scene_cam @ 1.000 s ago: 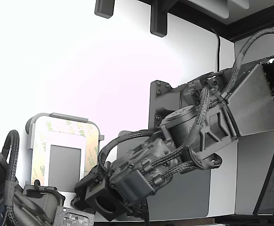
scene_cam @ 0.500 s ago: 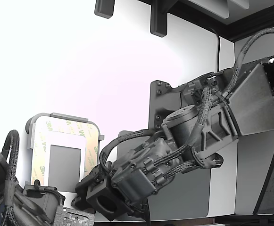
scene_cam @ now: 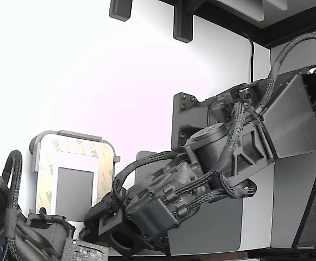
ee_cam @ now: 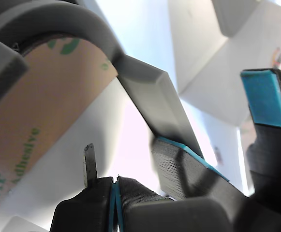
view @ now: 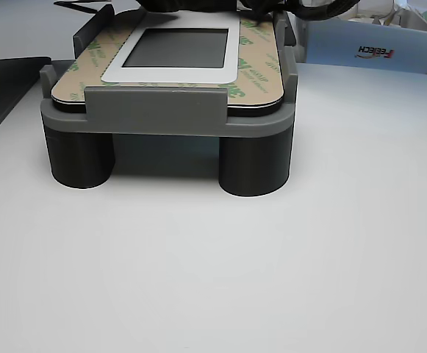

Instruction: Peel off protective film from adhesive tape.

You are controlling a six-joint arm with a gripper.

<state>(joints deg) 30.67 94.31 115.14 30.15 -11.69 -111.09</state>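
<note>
Since the earlier frame, gripper (scene_cam: 100, 217) shifts toward 7 o'clock, nearing film (scene_cam: 106, 163); jaws clenched, grasping nothing visible.

— Where does the protective film (view: 88, 62) sit against the tray (view: 154, 110)?

— On it, inside its raised rim; the strips border a small rectangle (view: 175, 48) at the tray's middle; the tray stands on two round feet (view: 256, 165) upon the table (view: 235, 279).

— What lies around the tray?

— In the exterior view, the arm (scene_cam: 212, 157) reaches in from the tray's right; its gripper (scene_cam: 106, 231) is just below the tray's lower right corner; a large pad (scene_cam: 212, 225) lies further right, partly under the arm; in the other view, a box (view: 367, 48) stands behind and right of the tray.
</note>
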